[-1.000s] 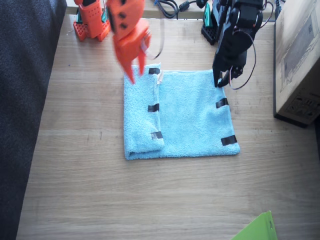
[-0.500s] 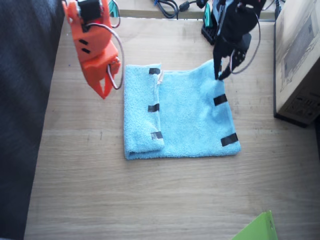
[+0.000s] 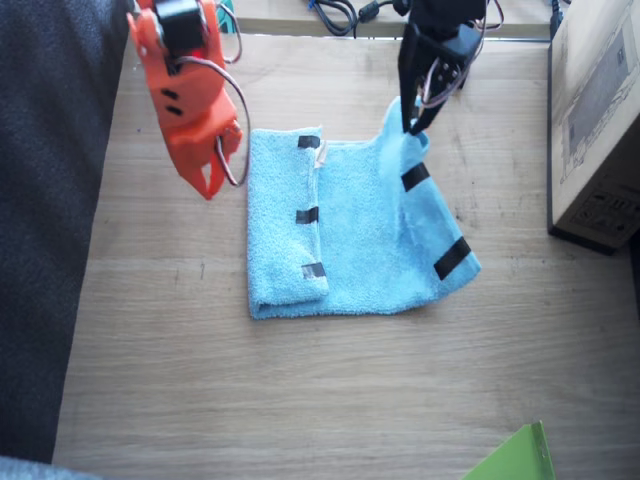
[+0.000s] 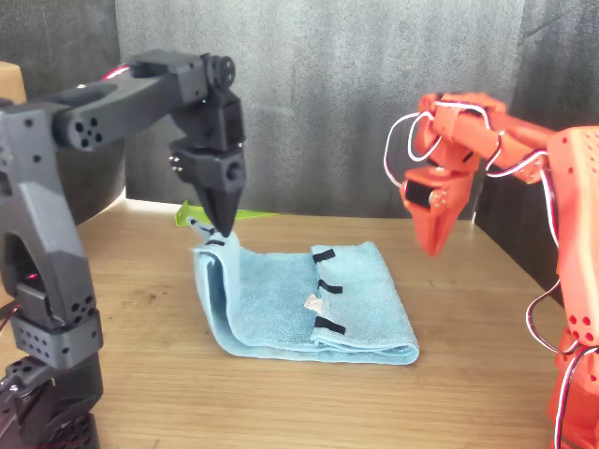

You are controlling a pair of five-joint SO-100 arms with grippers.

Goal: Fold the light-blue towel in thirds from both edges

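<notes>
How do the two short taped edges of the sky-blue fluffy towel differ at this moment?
The taped edge by the right arm is already folded over and lies flat on the fluffy sky-blue towel. The other taped edge is not folded: its far corner is pinched and raised by the black left gripper.
No gripper touches the folded edge; the orange right gripper hangs apart, off the towel.
Both edges carry short black tape strips.

The counter (image 3: pixel 300 400) is of light wood with a fine grain, and bright daylight falls on it. A dark grey fabric surface (image 3: pixel 45 200) runs along one side of it in the fixed view. A cardboard box (image 3: pixel 600 120) stands at the opposite edge. Some black cables (image 3: pixel 335 12) lie at the far edge. In the front view a dark grey wall (image 4: pixel 356 94) stands behind the counter.
</notes>
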